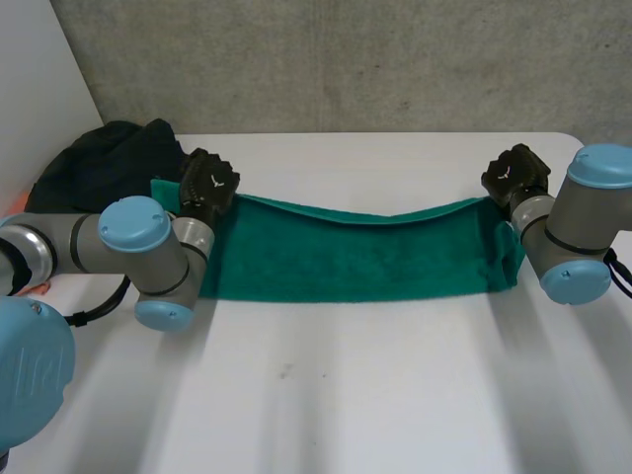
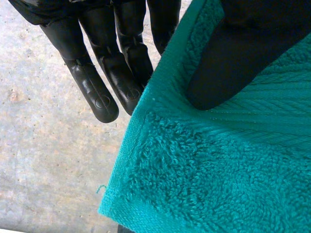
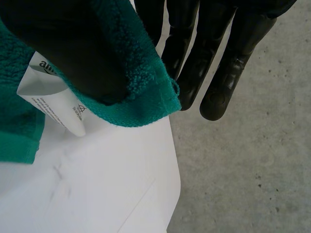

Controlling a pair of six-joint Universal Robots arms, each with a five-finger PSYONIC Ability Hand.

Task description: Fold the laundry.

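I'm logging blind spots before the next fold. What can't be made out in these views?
Head view: the left arm covers the left end of the green towel; the dark pile beyond it is too shapeless to identify.
Right wrist view: the towel covers part of the white label; its small print cannot be read.

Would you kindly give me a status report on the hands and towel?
Left hand pinching green towel at one far corner, right hand the other. Far edge sagging between them. Behind left hand, dark clothes pile.
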